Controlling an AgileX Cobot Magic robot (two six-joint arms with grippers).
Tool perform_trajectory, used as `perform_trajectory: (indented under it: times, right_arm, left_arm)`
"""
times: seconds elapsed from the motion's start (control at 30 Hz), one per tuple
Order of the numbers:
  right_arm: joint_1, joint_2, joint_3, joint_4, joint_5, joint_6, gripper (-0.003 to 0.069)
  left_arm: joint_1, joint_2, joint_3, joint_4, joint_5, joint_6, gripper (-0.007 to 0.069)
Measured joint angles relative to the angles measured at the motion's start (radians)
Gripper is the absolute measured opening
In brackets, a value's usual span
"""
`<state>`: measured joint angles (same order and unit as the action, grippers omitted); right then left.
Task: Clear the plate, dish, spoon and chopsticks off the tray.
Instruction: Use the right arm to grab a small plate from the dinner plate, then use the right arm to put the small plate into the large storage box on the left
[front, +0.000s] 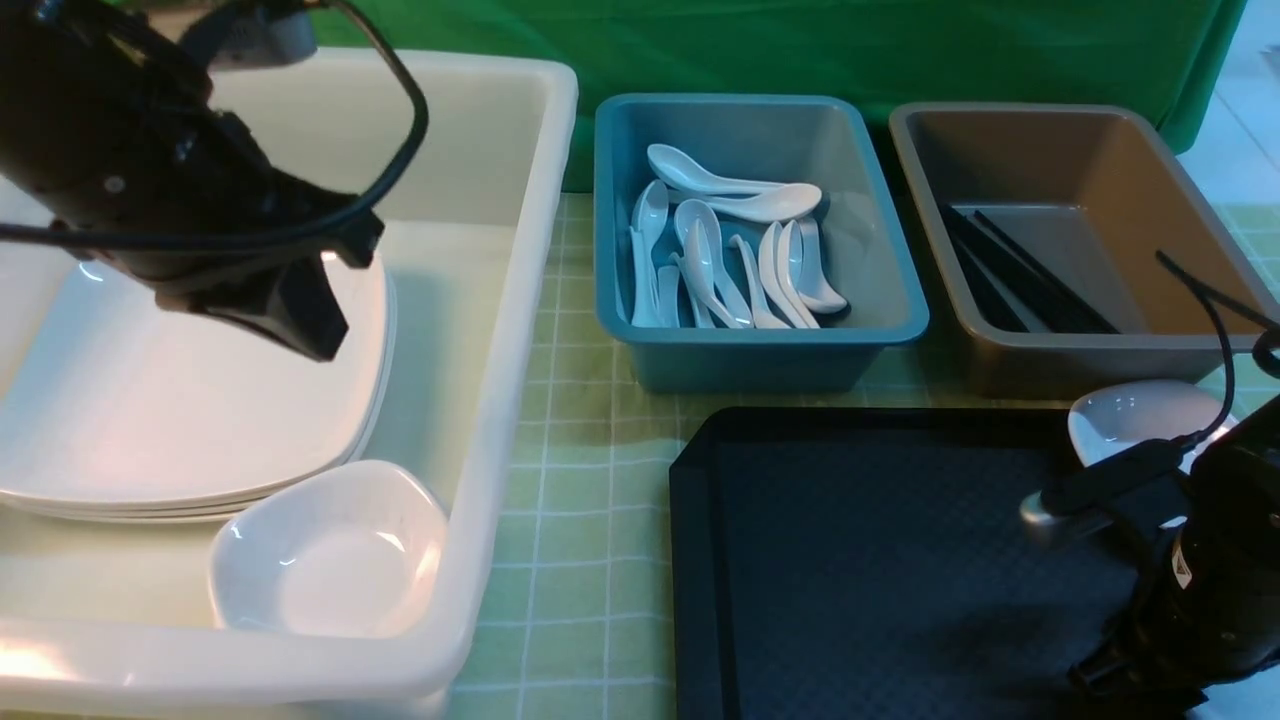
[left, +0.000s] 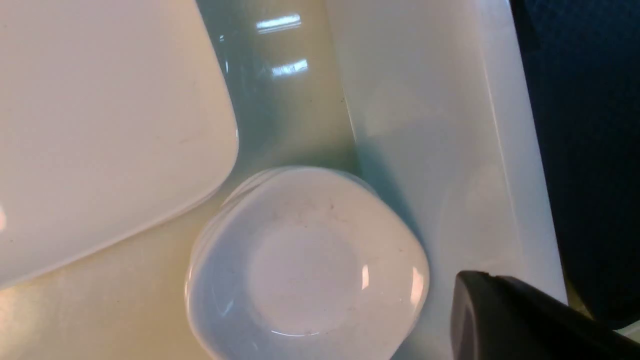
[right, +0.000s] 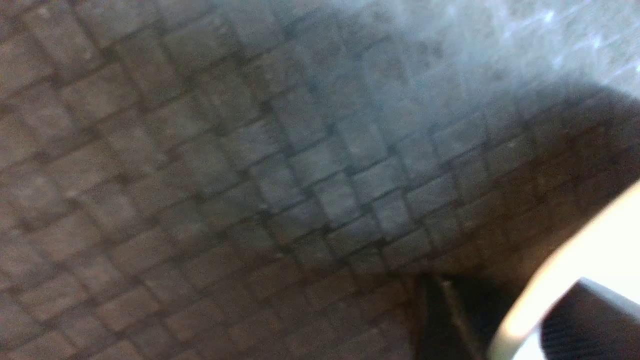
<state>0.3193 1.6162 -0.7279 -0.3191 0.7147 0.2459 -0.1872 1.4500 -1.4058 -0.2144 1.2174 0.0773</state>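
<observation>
A small white dish (front: 1130, 415) sits on the black tray (front: 880, 560), at its far right corner. My right gripper (right: 510, 300) is open and is low over the near right part of the tray. My left gripper (front: 310, 335) hangs shut and empty above the white tub (front: 520, 300). In that tub lie the stacked plate (front: 180, 410) and another small dish (left: 305, 265). The spoon (front: 740, 205) lies among several in the blue bin. The chopsticks (front: 1030, 275) are in the brown bin.
The blue bin (front: 760, 340) and the brown bin (front: 1080, 355) stand behind the tray on a green checked cloth (front: 580, 520). The tub's wall (left: 440, 150) runs close beside my left gripper (left: 467, 285).
</observation>
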Motion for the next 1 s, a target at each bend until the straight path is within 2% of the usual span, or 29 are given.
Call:
perform_trajectory:
  times: [0.07, 0.2, 0.27, 0.3, 0.37, 0.53, 0.57, 0.63, 0.7, 0.87, 1.0]
  right_arm:
    - [0.0, 0.003, -0.002, -0.027, 0.019, 0.0, 0.0169]
    - [0.014, 0.004, -0.031, -0.033, 0.09, -0.022, 0.0164]
    - [0.032, -0.01, -0.046, -0.03, 0.147, -0.038, 0.0136]
    - [0.062, -0.042, -0.064, -0.02, 0.208, -0.042, 0.0085]
    - [0.109, -0.101, -0.099, 0.003, 0.276, -0.047, 0.0037]
    - [0.255, -0.251, -0.236, 0.11, 0.37, -0.045, 0.0026]
    - [0.307, -0.281, -0.303, 0.139, 0.378, -0.035, 0.0026]
    - [0.344, -0.294, -0.348, 0.157, 0.383, -0.03, 0.0026]
    - [0.445, -0.297, -0.467, 0.177, 0.383, -0.008, 0.0026]
    - [0.61, -0.216, -0.692, 0.184, 0.362, 0.012, 0.0025]
    - [0.728, -0.002, -0.94, 0.188, 0.339, 0.014, 0.0025]
  left_arm:
    - [0.0, 0.0, 0.002, 0.0, -0.001, 0.004, -0.0006]
    - [0.0, -0.011, 0.006, 0.026, 0.0, 0.021, -0.0006]
    - [0.004, -0.019, 0.006, 0.05, 0.0, 0.025, -0.0006]
    - [0.023, -0.03, 0.006, 0.06, 0.0, 0.035, -0.0006]
    - [0.058, -0.041, 0.006, 0.055, 0.0, 0.046, -0.0006]
    - [0.195, -0.043, 0.006, 0.013, 0.001, 0.061, -0.0006]
    - [0.256, -0.043, 0.006, -0.004, 0.001, 0.068, -0.0006]
    - [0.294, -0.043, 0.006, -0.019, 0.001, 0.073, -0.0006]
    - [0.378, -0.043, 0.006, -0.06, 0.001, 0.088, -0.0006]
    - [0.501, -0.043, 0.006, -0.087, 0.001, 0.096, -0.0006]
    - [0.577, -0.043, 0.006, -0.114, 0.001, 0.098, -0.0006]
